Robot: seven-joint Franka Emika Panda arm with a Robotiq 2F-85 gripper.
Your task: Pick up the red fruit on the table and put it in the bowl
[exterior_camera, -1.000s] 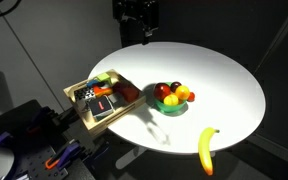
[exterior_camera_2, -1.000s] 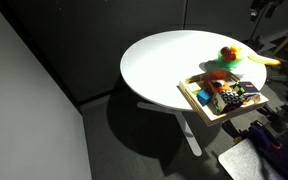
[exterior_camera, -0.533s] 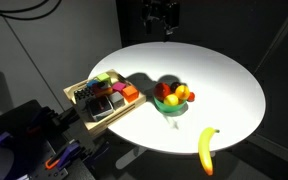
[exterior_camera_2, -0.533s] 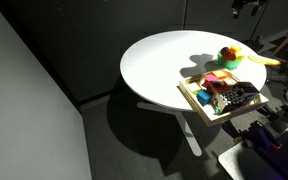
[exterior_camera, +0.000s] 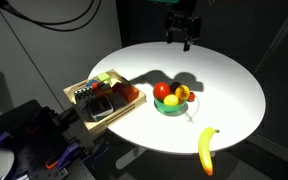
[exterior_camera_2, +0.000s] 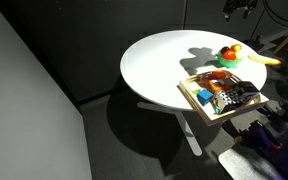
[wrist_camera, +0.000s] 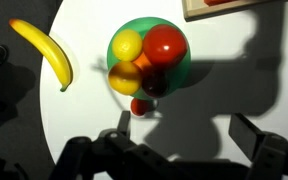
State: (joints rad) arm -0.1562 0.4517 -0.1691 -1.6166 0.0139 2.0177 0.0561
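Note:
A small red fruit (wrist_camera: 141, 106) lies on the white table (wrist_camera: 214, 70), right against the outer rim of the green bowl (wrist_camera: 180, 72). The bowl holds a large red fruit, a yellow one, an orange one and a dark one. The bowl also shows in both exterior views (exterior_camera: 170, 108) (exterior_camera_2: 227, 60). My gripper (wrist_camera: 187, 130) is open and empty, high above the table, with the bowl and small red fruit below and slightly off to one side. It shows in both exterior views (exterior_camera: 181, 28) (exterior_camera_2: 236, 8).
A banana (wrist_camera: 44, 52) (exterior_camera: 208, 150) lies on the table near its edge, beyond the bowl. A square wooden tray (exterior_camera: 104, 97) (exterior_camera_2: 222, 97) with several small items sits at the table's edge beside the bowl. The arm's shadow falls across the table.
My gripper has moved sideways above the far side of the table, towards a spot over the bowl. Its shadow has shifted past the bowl. The fruits have not moved.

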